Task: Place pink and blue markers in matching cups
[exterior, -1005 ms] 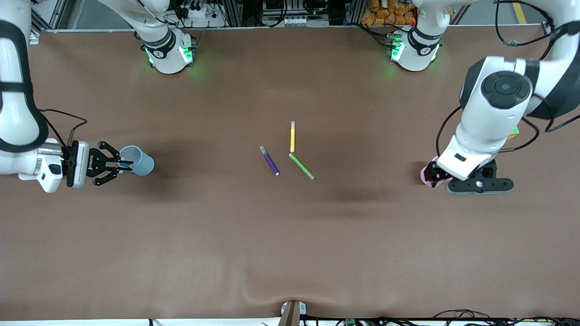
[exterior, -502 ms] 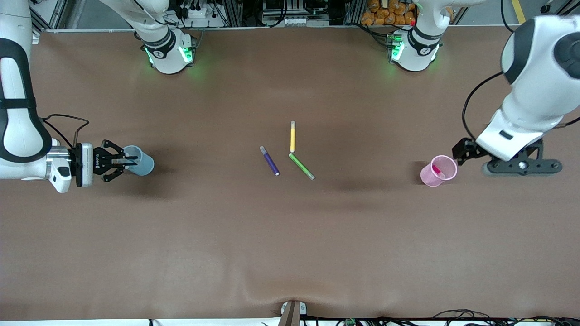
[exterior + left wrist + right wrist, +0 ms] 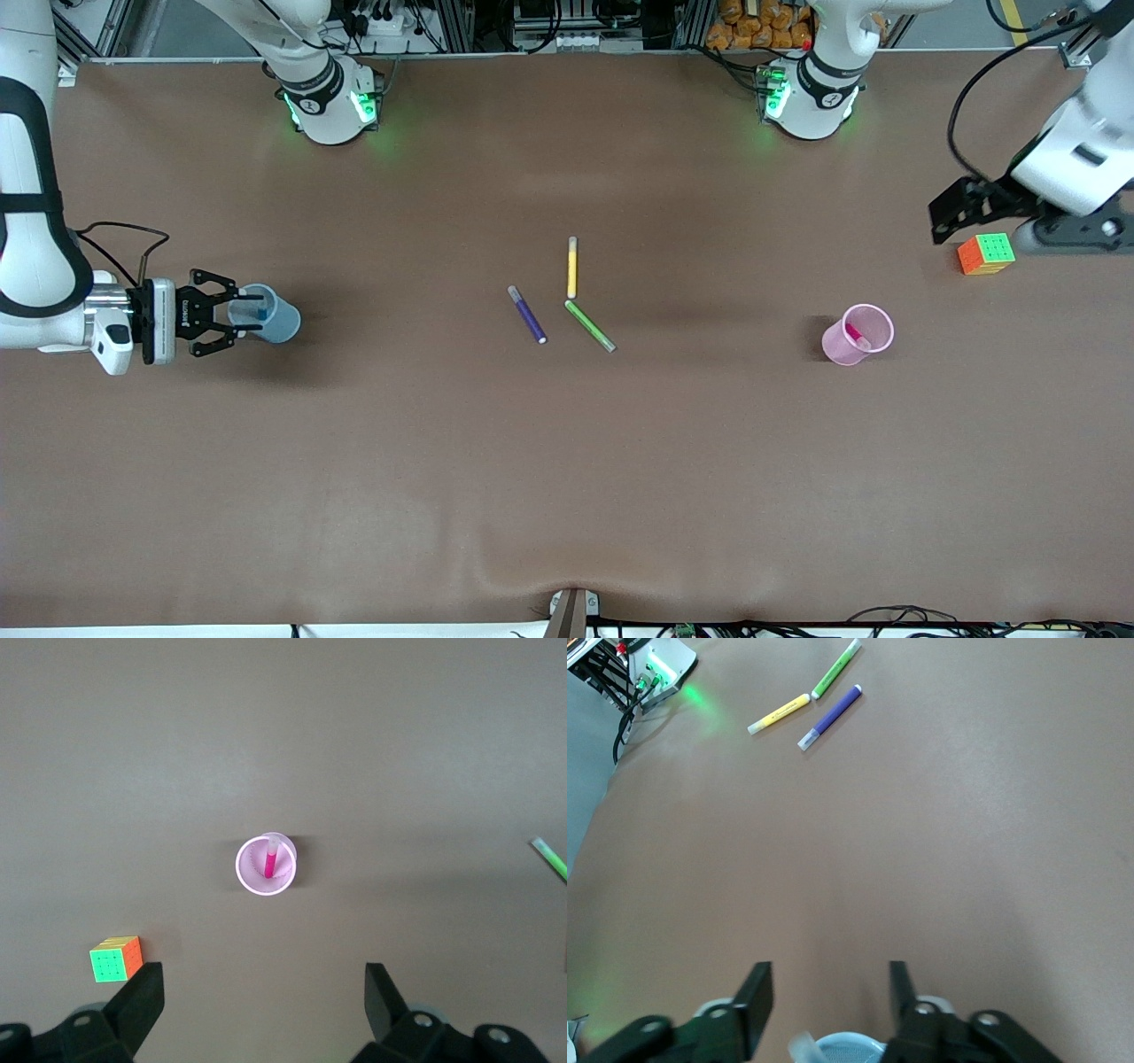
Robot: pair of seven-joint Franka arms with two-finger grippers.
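Standing in the pink cup (image 3: 858, 334), the pink marker (image 3: 854, 334) leans against the cup's wall, well clear of the left gripper (image 3: 952, 211), whose jaws are spread wide and hold nothing. That gripper hangs above the worktop (image 3: 567, 461) at the left arm's end, just beside a colourful puzzle cube (image 3: 985, 253); in the left wrist view the cup (image 3: 266, 865) with its marker (image 3: 269, 859) sits on the worktop out ahead of the two open fingers (image 3: 142, 999), roughly midway between them, and the cube (image 3: 116, 958) lies close to one fingertip.

At the right arm's end, the right gripper (image 3: 237, 312) hangs at the blue cup (image 3: 268, 314), its jaws parted and empty on either side of the rim. The blue marker (image 3: 261, 314) stands inside that cup, between and just past the fingertips.

Midway between both grippers lie a purple pen (image 3: 527, 315), a yellow pen (image 3: 572, 267) and a green pen (image 3: 590, 325).
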